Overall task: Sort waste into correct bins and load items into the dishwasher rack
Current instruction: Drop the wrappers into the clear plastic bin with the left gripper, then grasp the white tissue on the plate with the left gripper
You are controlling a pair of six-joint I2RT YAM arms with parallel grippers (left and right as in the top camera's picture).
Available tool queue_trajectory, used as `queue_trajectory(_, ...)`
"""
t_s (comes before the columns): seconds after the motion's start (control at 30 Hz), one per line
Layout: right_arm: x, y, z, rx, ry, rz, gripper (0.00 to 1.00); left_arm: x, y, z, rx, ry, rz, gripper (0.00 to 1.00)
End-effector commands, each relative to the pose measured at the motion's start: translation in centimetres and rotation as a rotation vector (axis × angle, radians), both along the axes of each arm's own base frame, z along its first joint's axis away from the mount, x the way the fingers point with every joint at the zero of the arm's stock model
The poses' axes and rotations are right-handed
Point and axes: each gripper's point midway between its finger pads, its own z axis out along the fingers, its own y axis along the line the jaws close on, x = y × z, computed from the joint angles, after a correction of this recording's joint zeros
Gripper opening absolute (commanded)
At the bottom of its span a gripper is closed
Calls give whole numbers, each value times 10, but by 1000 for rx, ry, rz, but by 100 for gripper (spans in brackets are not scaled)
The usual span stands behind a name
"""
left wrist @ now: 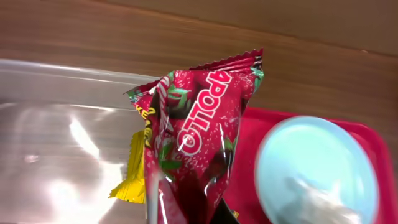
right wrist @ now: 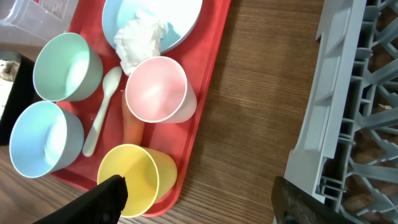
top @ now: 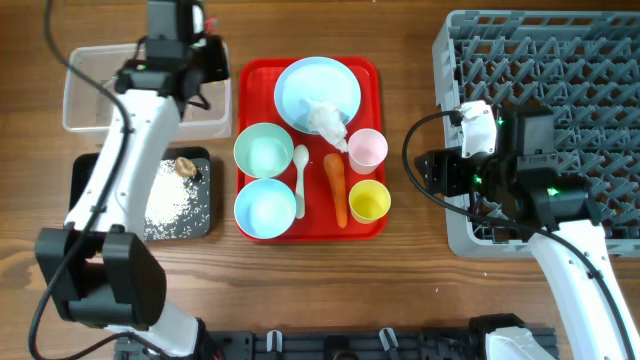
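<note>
My left gripper (top: 196, 52) hangs over the right end of the clear tub (top: 100, 90), shut on a red wrapper (left wrist: 199, 130) with a yellow wrapper (left wrist: 134, 180) bunched behind it. On the red tray (top: 310, 232) sit a plate (top: 318, 85) carrying a crumpled white wrapper (top: 325, 118), two bowls (top: 263, 150) (top: 265, 208), a spoon (top: 300, 180), a carrot (top: 336, 188), a pink cup (right wrist: 158, 90) and a yellow cup (right wrist: 134, 177). My right gripper (right wrist: 205, 205) is open and empty over bare table, between the tray and the rack (top: 540, 120).
The black tray (top: 90, 190) at the left holds white rice (top: 175, 205) and a brown lump (top: 185, 167). The rack's near wall (right wrist: 323, 124) stands close to my right finger. The left arm stretches over the black tray and the tub.
</note>
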Motion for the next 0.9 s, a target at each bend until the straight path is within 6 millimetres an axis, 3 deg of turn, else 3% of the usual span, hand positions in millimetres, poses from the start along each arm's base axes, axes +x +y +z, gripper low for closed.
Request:
queue_trajectory(0.0, 5, 0, 8, -1, -21, -4, 77, 2, 32, -23, 31, 59, 56, 15)
queue_trajectory(0.03, 5, 0, 8, -1, -21, -4, 77, 1, 38, -30, 31, 79, 67, 45)
queue_trajectory(0.07, 5, 0, 8, -1, -21, -5, 77, -1, 41, -36, 32, 98, 75, 69)
queue_trajectory(0.1, 5, 0, 8, -1, -21, -5, 77, -1, 43, -39, 32, 108, 78, 83)
queue_trajectory(0.13, 5, 0, 8, -1, -21, -4, 77, -1, 43, -40, 33, 110, 78, 91)
queue_trajectory(0.2, 5, 0, 8, -1, -23, -5, 77, 2, 43, -38, 32, 95, 77, 97)
queue_trajectory(0.33, 5, 0, 8, -1, -22, -5, 77, 4, 40, -36, 25, 86, 70, 94)
queue_trajectory(0.43, 5, 0, 8, 0, -24, -5, 77, 6, 17, -34, -42, 76, -6, 89)
queue_trajectory(0.67, 6, 0, 9, 2, -25, -7, 77, -14, -114, -36, -4, 62, -424, 95)
queue_trajectory(0.77, 5, 0, 8, 4, -17, -11, 77, -24, -149, -52, 2, 96, -494, 92)
queue_trajectory(0.87, 3, 0, 7, 3, -11, -10, 77, -32, -172, -83, 11, 159, -541, 87)
